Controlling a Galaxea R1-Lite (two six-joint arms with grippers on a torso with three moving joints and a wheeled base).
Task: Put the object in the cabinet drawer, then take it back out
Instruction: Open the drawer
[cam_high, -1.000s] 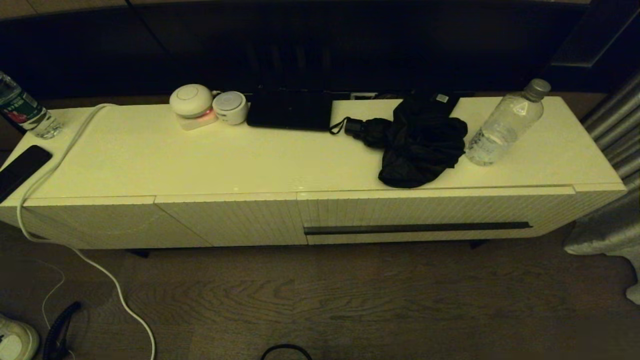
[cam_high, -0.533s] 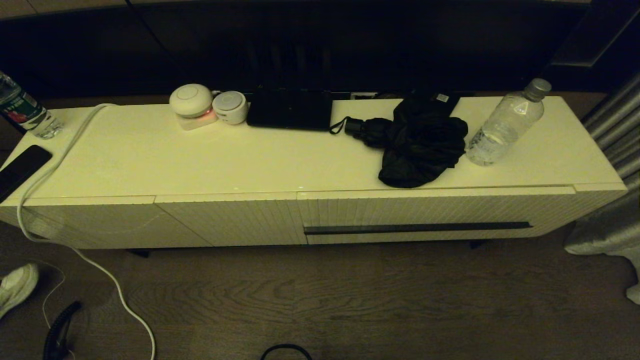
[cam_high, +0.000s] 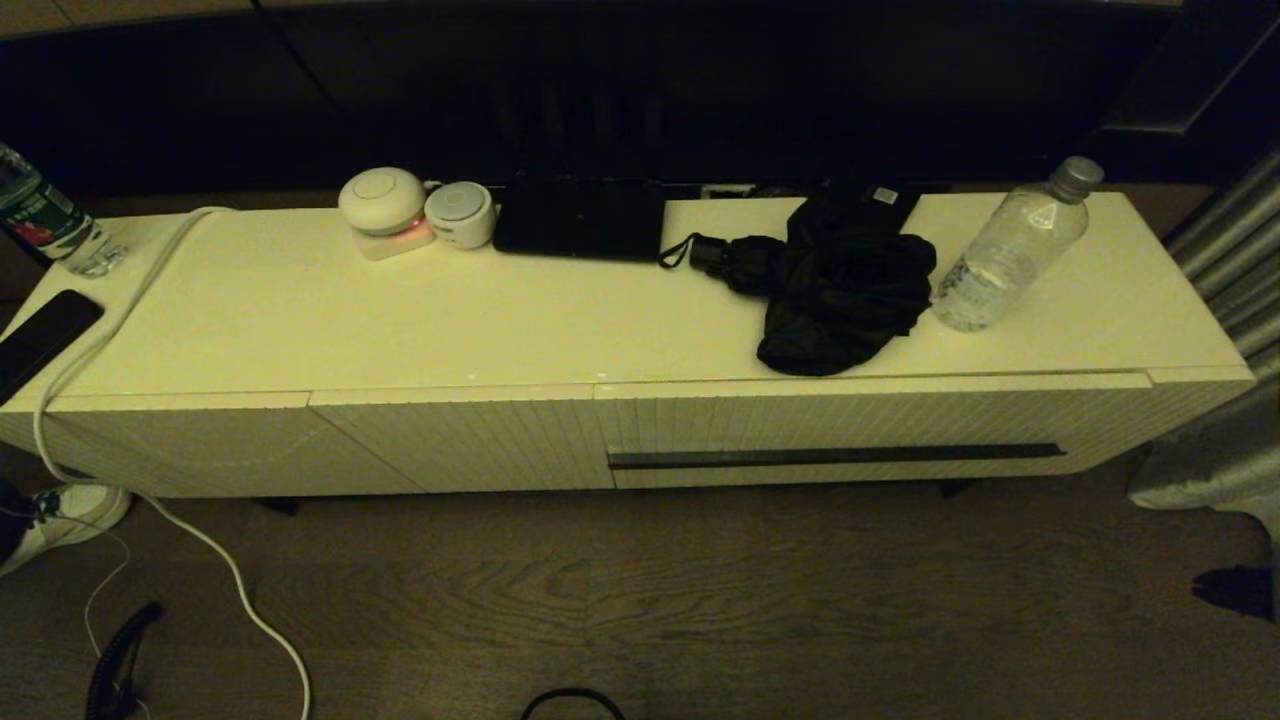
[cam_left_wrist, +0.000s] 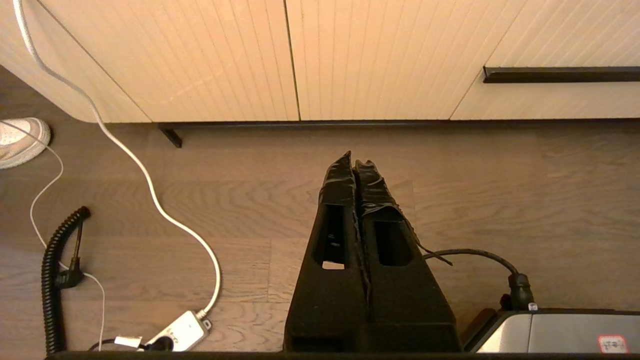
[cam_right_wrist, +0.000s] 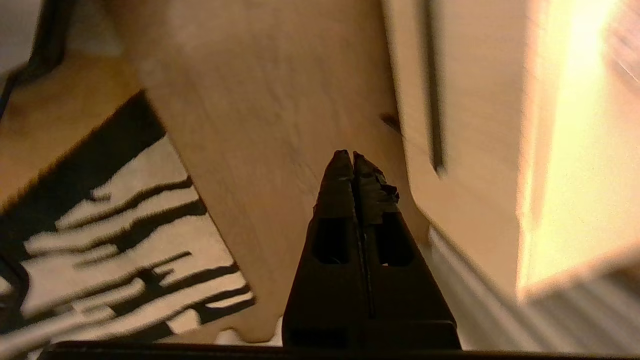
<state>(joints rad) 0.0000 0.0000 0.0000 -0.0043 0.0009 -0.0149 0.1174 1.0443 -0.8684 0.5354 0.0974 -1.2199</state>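
we see the cabinet drawer (cam_high: 880, 430) fully pushed in, its ribbed front flush with the cabinet face, the dark handle strip (cam_high: 835, 457) running along its lower edge. we use the drawer as our landmark.

on the cabinet top (cam_high: 400, 320) just above the drawer lies a folded black umbrella (cam_high: 830, 280), its lower end at the front edge over the drawer. a clear water bottle (cam_high: 1010, 250) stands touching the umbrella's side, toward the drawer's right end. a black flat box (cam_high: 580, 220) sits behind the drawer's left end; two white round gadgets (cam_high: 415, 210) lie further left of it. far left of the drawer: a second bottle (cam_high: 50, 225), a dark phone (cam_high: 40, 340), and a white cable (cam_high: 150, 480) trailing off the top to the floor. a white shoe (cam_high: 60, 515) is on the floor well left of the drawer.

left gripper (cam_left_wrist: 354, 162) hangs over the wood floor, below and left of the drawer's handle end, fingers pressed together, holding nothing.

right gripper (cam_right_wrist: 351, 160) is clenched too, empty, over the floor near the drawer's right end; the view is smeared. a dark shape (cam_high: 1235, 590) at the head view's right edge, low and right of the drawer — we can't tell what it is.
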